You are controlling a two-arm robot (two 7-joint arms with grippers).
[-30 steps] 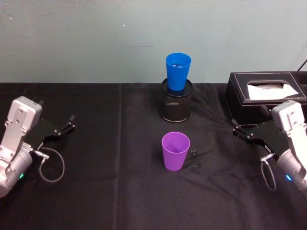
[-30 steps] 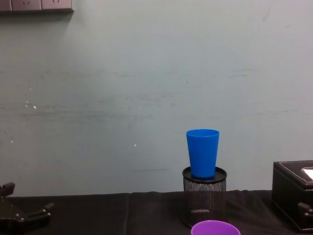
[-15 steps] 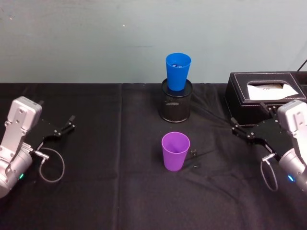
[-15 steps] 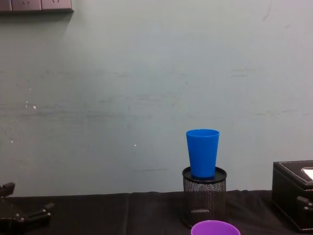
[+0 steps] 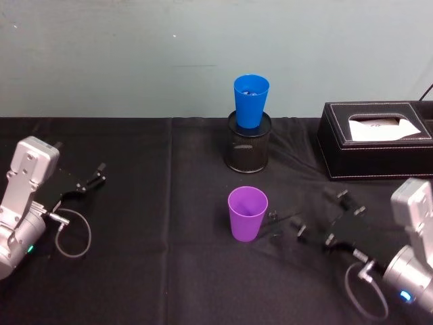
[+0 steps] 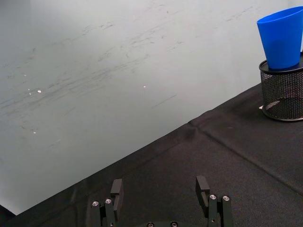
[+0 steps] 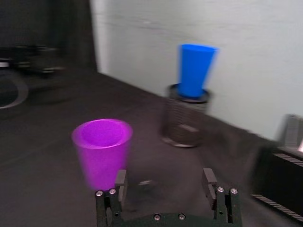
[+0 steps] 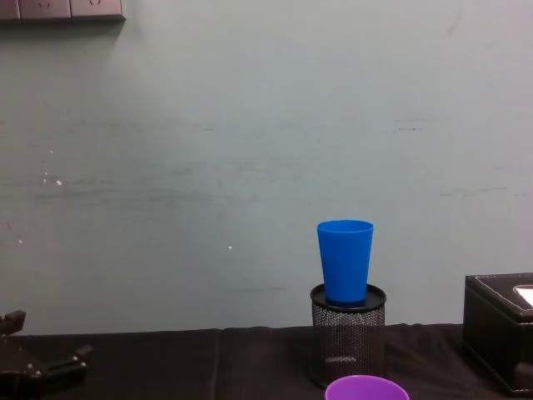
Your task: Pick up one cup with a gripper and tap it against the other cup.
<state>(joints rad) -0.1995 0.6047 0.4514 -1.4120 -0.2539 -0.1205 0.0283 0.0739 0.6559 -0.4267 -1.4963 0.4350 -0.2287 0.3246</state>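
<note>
The purple cup (image 5: 247,213) stands upright on the black cloth at the table's middle. It also appears in the right wrist view (image 7: 102,151), and its rim (image 8: 366,388) shows in the chest view. The blue cup (image 5: 251,101) stands upright on an upturned black mesh cylinder (image 5: 248,145) behind it. My right gripper (image 5: 323,215) hovers low to the right of the purple cup, open, pointing at it with a gap between. In its wrist view the gripper (image 7: 164,182) holds nothing. My left gripper (image 5: 95,175) rests open at the far left.
A black tissue box (image 5: 375,139) stands at the back right. A small black object (image 5: 274,218) lies on the cloth between the purple cup and my right gripper. Bare cloth spreads across the front and left of the table (image 5: 155,271).
My right arm has swung away from the tissue box, down toward the table's front, and turned toward the purple cup. The left arm and both cups have not moved.
</note>
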